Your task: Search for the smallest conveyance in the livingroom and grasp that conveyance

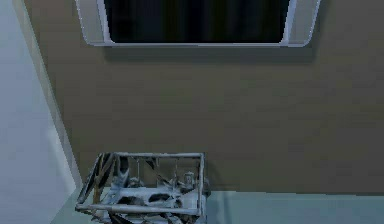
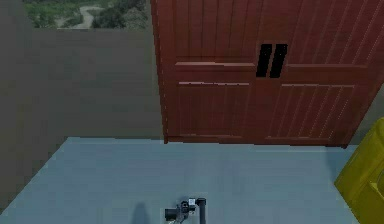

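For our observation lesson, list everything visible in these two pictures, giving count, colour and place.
window: one, white frame, dark pane, forward view's top
wire basket: one, grey, pale jumble inside, forward view's bottom by the brown wall
double door: one, red-brown, two dark handles, arm side view's middle and right
second window: one, greenery beyond, arm side view's top left
yellow thing: one, arm side view's right edge
floor: light blue, both views
claw: one, dark, arm side view's bottom, bare floor behind it
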